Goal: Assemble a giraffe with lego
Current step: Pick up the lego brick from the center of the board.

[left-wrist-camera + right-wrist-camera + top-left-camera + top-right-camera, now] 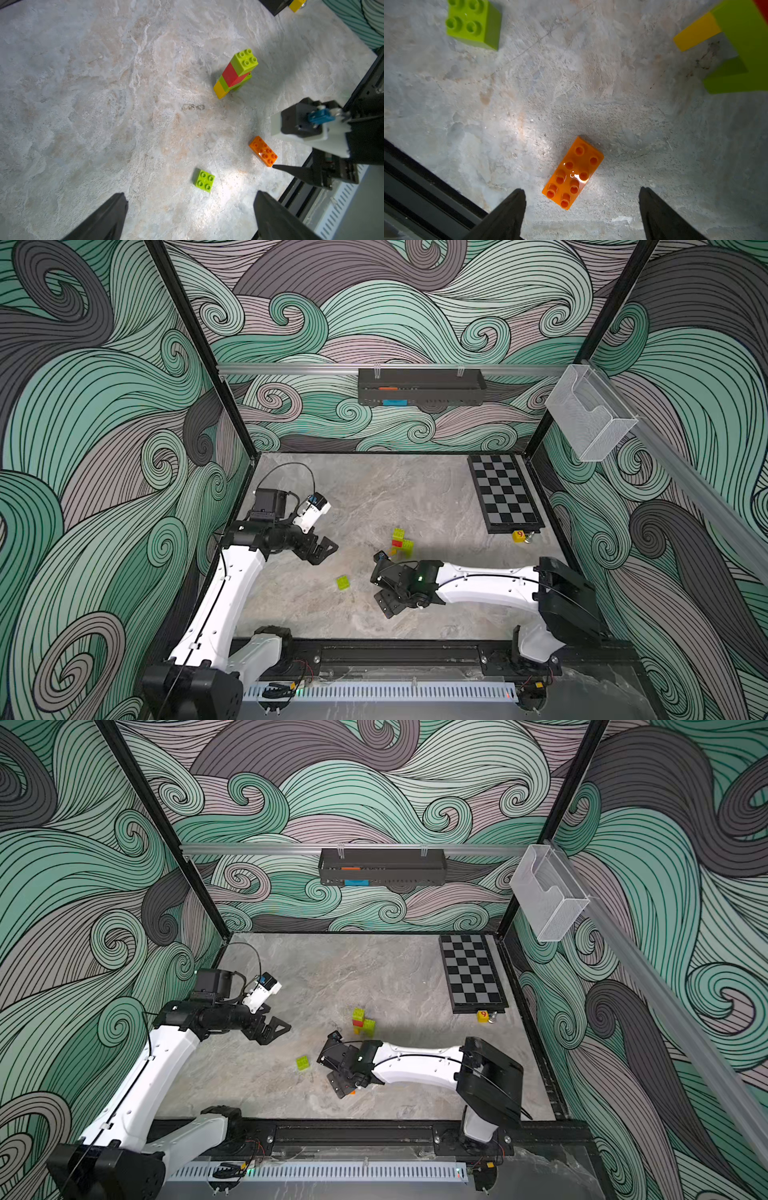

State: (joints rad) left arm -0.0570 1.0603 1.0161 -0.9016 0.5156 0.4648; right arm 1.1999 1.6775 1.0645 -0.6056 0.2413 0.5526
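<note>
The orange brick lies flat on the table, studs up, directly under the right gripper. The top views hide almost all of it; only a sliver shows in a top view. The gripper's jaws stand wide apart and touch nothing. The brick's near end sits between the tips, nearer one than the other. Its long axis runs on a slant to the line across the tips, so I judge a wrist turn is needed before closing on the short sides.

The right arm is plainly the nearer. The left gripper, also wide open and empty, hovers well apart at about 10 o'clock from the right gripper.

The giraffe, upright and headless, stands near at about 12 o'clock. A loose green brick lies at 9 o'clock.

The table is grey marbled stone. A checkerboard lies at 2 o'clock from the giraffe. Wave-patterned walls close the cell.
</note>
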